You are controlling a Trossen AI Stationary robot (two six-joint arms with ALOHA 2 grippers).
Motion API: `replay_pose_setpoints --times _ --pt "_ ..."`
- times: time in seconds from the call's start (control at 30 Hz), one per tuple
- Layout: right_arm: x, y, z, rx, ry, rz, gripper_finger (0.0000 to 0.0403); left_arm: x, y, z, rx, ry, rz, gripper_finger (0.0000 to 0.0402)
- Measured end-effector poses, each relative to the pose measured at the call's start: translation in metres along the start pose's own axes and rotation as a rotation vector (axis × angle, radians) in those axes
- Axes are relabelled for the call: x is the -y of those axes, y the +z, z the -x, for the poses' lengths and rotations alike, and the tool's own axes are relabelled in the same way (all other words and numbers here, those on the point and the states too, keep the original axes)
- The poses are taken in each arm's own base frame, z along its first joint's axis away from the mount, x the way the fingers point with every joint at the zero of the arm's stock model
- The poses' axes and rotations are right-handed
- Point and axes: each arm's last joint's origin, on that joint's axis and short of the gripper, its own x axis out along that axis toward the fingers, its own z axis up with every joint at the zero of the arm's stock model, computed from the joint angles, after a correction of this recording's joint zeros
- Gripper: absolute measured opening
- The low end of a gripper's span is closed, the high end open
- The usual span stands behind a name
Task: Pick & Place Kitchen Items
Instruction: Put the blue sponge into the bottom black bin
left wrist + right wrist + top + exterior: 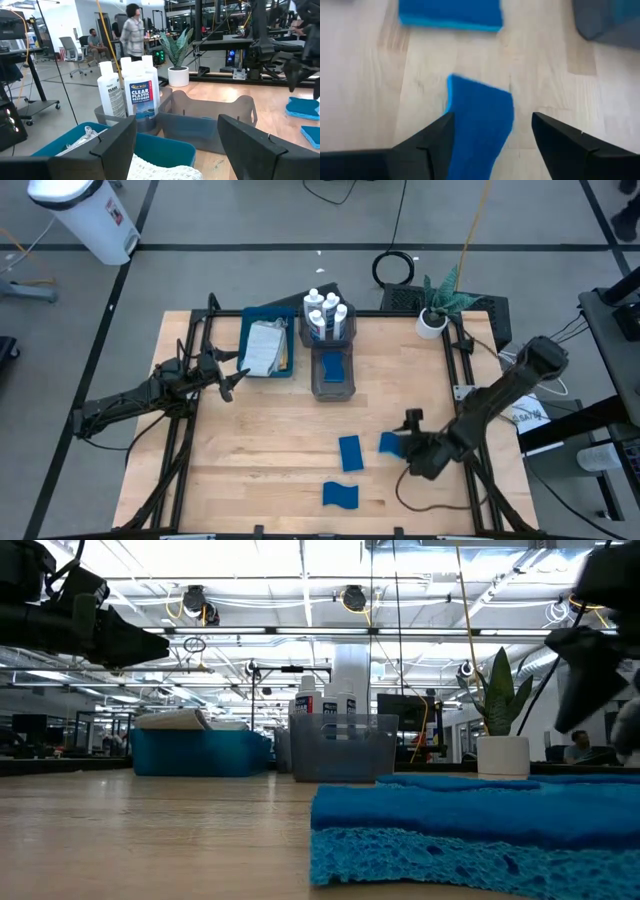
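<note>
Three blue sponges lie flat on the wooden table: one (349,452), one nearer the front edge (340,495), and one (388,443) under my right gripper (405,442). My right gripper (492,117) is open and points down, with a finger on either side of that sponge (480,130). My left gripper (235,380) is open and empty beside the blue tray (248,340), which holds a light cloth (264,346). White bottles (326,312) stand in a grey bin. A second grey bin (333,385) holds another blue sponge (333,366).
A potted plant (434,315) stands at the table's far right corner. Bare wood lies between the two arms. The left wrist view shows the bottles (135,90), the grey bin (210,120) and people in the room beyond. The nearest sponge (480,830) fills the low view's foreground.
</note>
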Motion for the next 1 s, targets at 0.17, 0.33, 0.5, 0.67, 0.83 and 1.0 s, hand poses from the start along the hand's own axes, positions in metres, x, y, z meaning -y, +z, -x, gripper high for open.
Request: replay_pose_setpoints --times 0.17,0.33,0.5,0.67,0.83,1.0 --pt "0.02 0.011 0.009 0.006 0.102 -0.19 0.0283 0.0 0.0 0.0 -0.001 0.0 0.0 0.0283" --pt "0.013 0.009 -0.001 -0.035 0.287 -0.171 0.0337 0.0 0.0 0.0 0.0 0.0 0.0 0.0283" --pt "0.009 -0.012 -0.029 -0.101 0.207 -0.192 0.0353 0.0 0.0 0.0 0.0 -0.001 0.0 0.0283" --pt "0.013 -0.023 -0.044 -0.161 0.123 -0.256 0.0339 0.0 0.0 0.0 -0.001 -0.002 0.0 0.0283" --pt "0.018 -0.02 -0.045 -0.161 0.118 -0.3 0.0311 0.0 0.0 0.0 -0.001 0.0 0.0 0.0283" --pt "0.027 -0.019 -0.035 -0.145 0.119 -0.299 0.0259 0.0 0.0 0.0 0.0 0.0 0.0 0.0283"
